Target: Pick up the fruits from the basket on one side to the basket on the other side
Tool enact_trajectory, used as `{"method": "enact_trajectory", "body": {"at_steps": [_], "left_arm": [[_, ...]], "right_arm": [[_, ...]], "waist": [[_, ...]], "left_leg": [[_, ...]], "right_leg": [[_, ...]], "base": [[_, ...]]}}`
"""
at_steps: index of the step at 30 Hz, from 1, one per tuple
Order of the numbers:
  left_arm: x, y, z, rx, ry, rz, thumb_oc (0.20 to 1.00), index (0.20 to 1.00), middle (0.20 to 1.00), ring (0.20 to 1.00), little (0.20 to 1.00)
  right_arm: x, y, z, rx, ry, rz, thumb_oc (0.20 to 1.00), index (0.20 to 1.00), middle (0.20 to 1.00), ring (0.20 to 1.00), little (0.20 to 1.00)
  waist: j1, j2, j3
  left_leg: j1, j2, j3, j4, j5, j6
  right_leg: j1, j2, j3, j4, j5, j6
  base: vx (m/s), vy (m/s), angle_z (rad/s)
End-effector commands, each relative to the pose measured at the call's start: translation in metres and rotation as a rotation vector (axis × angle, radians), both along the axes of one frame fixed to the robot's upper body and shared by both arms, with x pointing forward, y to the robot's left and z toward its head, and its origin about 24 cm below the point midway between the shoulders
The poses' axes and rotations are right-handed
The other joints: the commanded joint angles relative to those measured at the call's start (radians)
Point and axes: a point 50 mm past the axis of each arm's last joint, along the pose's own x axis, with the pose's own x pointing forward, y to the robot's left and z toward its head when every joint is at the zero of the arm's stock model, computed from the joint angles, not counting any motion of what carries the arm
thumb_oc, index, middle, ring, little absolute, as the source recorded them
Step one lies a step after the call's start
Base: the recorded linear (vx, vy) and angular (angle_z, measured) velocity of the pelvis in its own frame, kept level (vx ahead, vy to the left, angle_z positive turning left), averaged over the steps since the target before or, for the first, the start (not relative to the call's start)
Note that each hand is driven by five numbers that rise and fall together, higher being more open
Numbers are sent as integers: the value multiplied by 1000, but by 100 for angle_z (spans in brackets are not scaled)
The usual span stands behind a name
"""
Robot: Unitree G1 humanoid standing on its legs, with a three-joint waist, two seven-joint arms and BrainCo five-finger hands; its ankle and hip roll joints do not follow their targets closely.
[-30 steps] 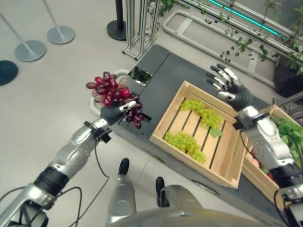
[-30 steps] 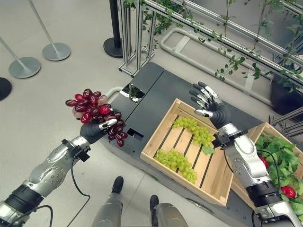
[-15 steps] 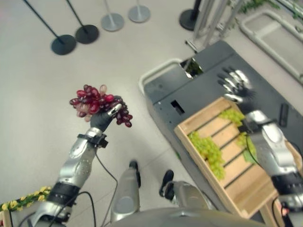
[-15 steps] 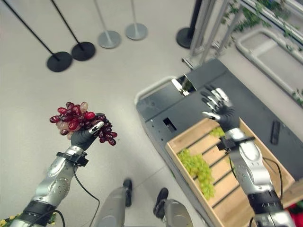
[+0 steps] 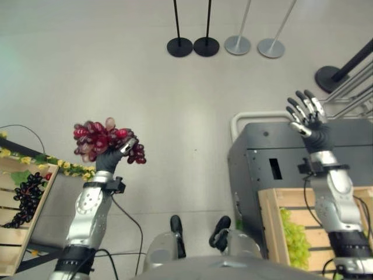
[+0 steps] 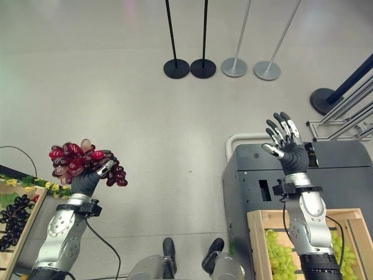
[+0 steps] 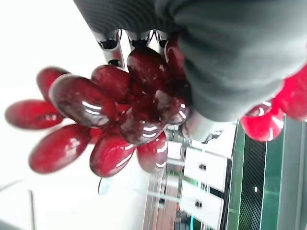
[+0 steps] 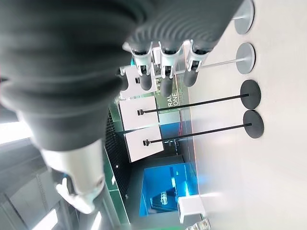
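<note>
Currently my left hand [image 5: 108, 160] is curled round the bunch of red grapes [image 5: 102, 139], held up over bare floor, just beside the wooden crate [image 5: 26, 219] of dark grapes [image 5: 26, 195]. I'd judge the bunch light, soft, loosely jointed; grapes could drop off, so a hold near the stem cluster suits it better than squeezing. My right hand [image 6: 285, 149] is empty with fingers spread, well apart from that crate, above the grey cart [image 6: 349, 175]. Stanchion bases [image 6: 204, 68] stand far off; nothing blocks the way to the crate.
</note>
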Motion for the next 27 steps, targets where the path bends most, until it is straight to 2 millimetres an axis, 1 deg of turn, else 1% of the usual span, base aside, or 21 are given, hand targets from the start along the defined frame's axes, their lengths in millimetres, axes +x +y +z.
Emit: {"method": "enact_trajectory", "body": {"at_steps": [1, 2, 3, 4, 5, 6, 8, 9, 11, 14, 16, 17, 18, 20, 21, 22, 23, 24, 25, 26, 27], "left_arm": [[13, -5, 53, 87, -275, 0, 200, 200, 200, 200, 200], [16, -9, 52, 97, -273, -15, 200, 200, 200, 200, 200], [16, -9, 52, 97, -273, -15, 200, 200, 200, 200, 200], [18, -11, 52, 113, -277, -14, 200, 200, 200, 200, 200], [25, -18, 55, 121, -291, -10, 200, 200, 200, 200, 200], [27, -20, 54, 104, -292, -6, 200, 200, 200, 200, 200], [33, -29, 54, 128, -295, -26, 200, 200, 200, 200, 200], [35, -33, 55, 141, -300, -40, 200, 200, 200, 200, 200], [37, -35, 57, 143, -313, -27, 200, 200, 200, 200, 200], [38, -31, 62, 120, -332, 20, 200, 200, 200, 200, 200], [38, -31, 62, 116, -335, 24, 200, 200, 200, 200, 200], [38, -31, 65, 133, -345, 24, 200, 200, 200, 200, 200], [39, -32, 65, 149, -347, 28, 200, 200, 200, 200, 200], [40, -33, 66, 152, -353, 33, 200, 200, 200, 200, 200], [39, -31, 61, 126, -335, 53, 200, 200, 200, 200, 200], [39, -31, 61, 125, -336, 53, 200, 200, 200, 200, 200], [40, -32, 60, 119, -332, 56, 200, 200, 200, 200, 200], [40, -30, 59, 113, -327, 60, 200, 200, 200, 200, 200], [39, -28, 56, 114, -313, 73, 200, 200, 200, 200, 200], [34, -23, 48, 111, -283, 78, 200, 200, 200, 200, 200], [32, -21, 44, 119, -268, 83, 200, 200, 200, 200, 200]], "right_arm": [[-1, 4, 21, -89, -101, 11, 1000, 1000, 1000, 1000, 1000], [-3, 2, 18, -94, -85, 8, 1000, 1000, 1000, 1000, 1000], [-3, 2, 18, -94, -85, 8, 1000, 1000, 1000, 1000, 1000], [-5, 1, 17, -105, -79, 4, 1000, 1000, 1000, 1000, 1000], [-9, -1, 14, -96, -74, -8, 1000, 1000, 1000, 1000, 1000], [-8, -2, 9, -87, -54, -17, 1000, 1000, 1000, 1000, 1000], [-13, -3, 6, -121, -35, -17, 1000, 1000, 1000, 1000, 1000], [-14, -7, 2, -112, -18, -30, 1000, 1000, 1000, 1000, 1000], [-14, -7, 0, -95, -19, -40, 1000, 1000, 1000, 1000, 1000], [-7, 3, -1, -75, -24, -7, 1000, 1000, 1000, 1000, 1000], [-7, 3, -3, -79, -17, -6, 1000, 1000, 1000, 1000, 1000], [-9, 1, -2, -86, -21, -12, 1000, 1000, 1000, 1000, 1000], [-11, -1, -2, -68, -25, -20, 1000, 1000, 1000, 1000, 1000], [-10, -3, -2, -57, -29, -32, 1000, 1000, 1000, 1000, 1000], [-11, -5, -2, -62, -35, -43, 1000, 1000, 1000, 1000, 1000], [-11, -5, -2, -62, -35, -43, 1000, 1000, 1000, 1000, 1000], [-11, -7, -2, -63, -31, -56, 1000, 1000, 1000, 1000, 1000], [-10, -9, -1, -61, -32, -63, 1000, 1000, 1000, 1000, 1000], [-10, -11, 1, -69, -42, -70, 1000, 1000, 1000, 1000, 1000], [-10, -13, 0, -76, -33, -76, 1000, 1000, 1000, 1000, 1000], [-12, -14, -1, -70, -30, -82, 1000, 1000, 1000, 1000, 1000]], "waist": [[-27, 19, 44], [-53, 19, 39], [-53, 19, 39], [-67, 17, 32], [-82, 7, 26], [-85, 0, 27], [-122, -16, 5], [-109, -31, -6], [-102, -41, -14], [-75, -45, -20], [-68, -46, -26], [-67, -46, -37], [-69, -45, -38], [-71, -42, -39], [-77, -35, -36], [-80, -33, -38], [-83, -38, -30], [-90, -43, -32], [-100, -53, -31], [-113, -59, -36], [-114, -56, -35]], "left_leg": [[65, -46, -90, 48, -86, 58], [59, -58, -140, 57, -85, 52], [59, -58, -140, 57, -85, 52], [63, -65, -167, 54, -83, 44], [44, -75, -233, 64, -73, 15], [33, -75, -258, 76, -75, 9], [37, -91, -337, 58, -75, -2], [26, -88, -343, 58, -66, -9], [14, -79, -381, 47, -47, -24], [-1, -30, -413, 20, -10, -55], [1, -12, -432, 3, 4, -67], [-6, 31, -471, -21, 45, -94], [-17, 48, -489, -28, 66, -112], [-31, 63, -499, -41, 90, -126], [-57, 95, -484, -90, 154, -147], [-62, 95, -487, -93, 161, -147], [-84, 93, -458, -88, 173, -142], [-97, 85, -416, -72, 159, -128], [-96, 86, -337, -36, 132, -116], [-61, 95, -237, 35, 74, -100], [-41, 98, -212, 54, 49, -97]], "right_leg": [[-89, 25, 234, 148, 120, 111], [-103, 89, 364, 118, 89, 102], [-103, 89, 364, 118, 89, 102], [-117, 131, 440, 75, 60, 91], [-106, 118, 549, -70, 49, 86], [-117, 96, 598, -108, 86, 96], [-101, 182, 788, -176, 76, 115], [-75, 175, 777, -216, 64, 112], [-63, 176, 756, -220, 52, 102], [-68, 198, 697, -196, 26, 86], [-59, 204, 675, -197, 13, 78], [-36, 225, 630, -193, -20, 58], [-31, 234, 605, -191, -31, 49], [-27, 240, 576, -191, -39, 42], [-16, 246, 519, -196, -61, 32], [-18, 246, 516, -200, -55, 33], [-16, 241, 504, -204, -58, 31], [-21, 236, 494, -220, -42, 28], [-27, 225, 479, -226, -28, 26], [-36, 218, 440, -245, -17, 11], [-36, 220, 419, -249, -26, 8]], "base": [[-111, 2, 109], [-14, -33, 80], [56, -53, 59], [146, -152, 112], [188, -257, 149], [228, -332, 173], [204, -237, 123], [112, -200, 127], [41, -257, 136], [36, -307, 91], [71, -329, 36], [82, -545, 27], [49, -421, 35], [-38, -268, 122], [-71, -292, 150], [-93, -252, 123], [-85, -88, 87], [-129, -129, 73], [-186, -172, 45], [-177, -192, 21], [-149, -189, 19]]}}
